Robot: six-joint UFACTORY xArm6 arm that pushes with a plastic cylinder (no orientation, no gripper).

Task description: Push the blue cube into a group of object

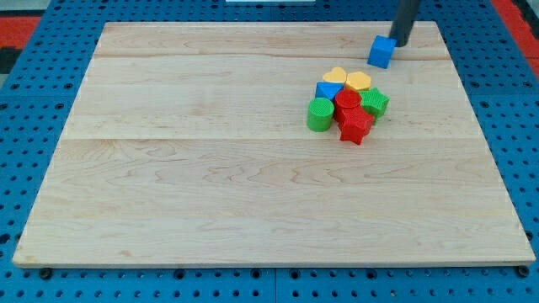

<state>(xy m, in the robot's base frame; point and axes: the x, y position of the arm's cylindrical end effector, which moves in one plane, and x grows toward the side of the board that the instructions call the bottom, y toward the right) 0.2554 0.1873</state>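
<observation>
1. My tip point(401, 44) is in the upper right of the frame, touching the blue cube's point(381, 51) right side; the rod has no gripper.
2. The blue cube sits alone on the surface point(210, 185), just above the group.
3. The group: two yellow blocks point(335, 76) point(359, 81), a blue block point(326, 89), a green cylinder point(319, 114), a green block point(376, 103), red blocks point(354, 118).

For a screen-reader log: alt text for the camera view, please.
My tip sits at the upper right of the blue cube, near the wooden board's top edge. Below lies a cluster of yellow, blue, red and green blocks.
</observation>
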